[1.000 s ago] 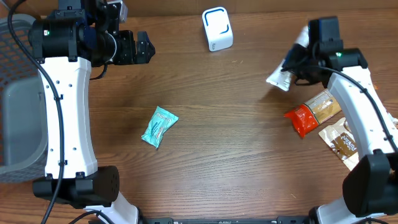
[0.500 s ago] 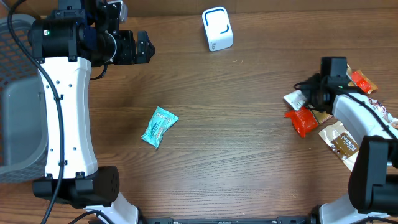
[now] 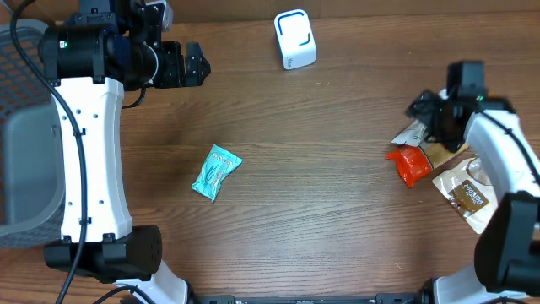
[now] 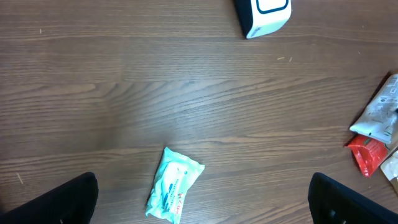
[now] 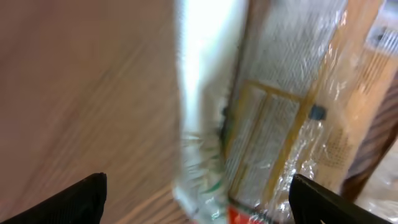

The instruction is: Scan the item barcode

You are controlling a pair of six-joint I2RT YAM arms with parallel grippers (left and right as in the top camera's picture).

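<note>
nearest, by the right edge of the table (image 3: 321, 219), a brown packet (image 3: 462, 192) and a red packet (image 3: 407, 164) lie in a loose pile. a silver packet (image 3: 411, 133) lies on the pile's far side, touching the red one. the right gripper (image 3: 423, 116) hangs just over it with its jaws spread wide and nothing in them, as the blurred wrist view shows. left of the middle, a teal packet (image 3: 216, 171) lies alone and flat, well apart from both arms. further back, near the far left corner, the left gripper (image 3: 196, 66) is wide open and empty, above bare wood. a grey basket (image 3: 21, 51) lines the left edge. the white scanner (image 3: 294, 39) stands at the far edge, with nothing in front of it. my judgement: no item is at the scanner now. whether the silver packet has been scanned cannot be told. the teal packet looks untouched, so a pick-up and a pass at the scanner remain.
</note>
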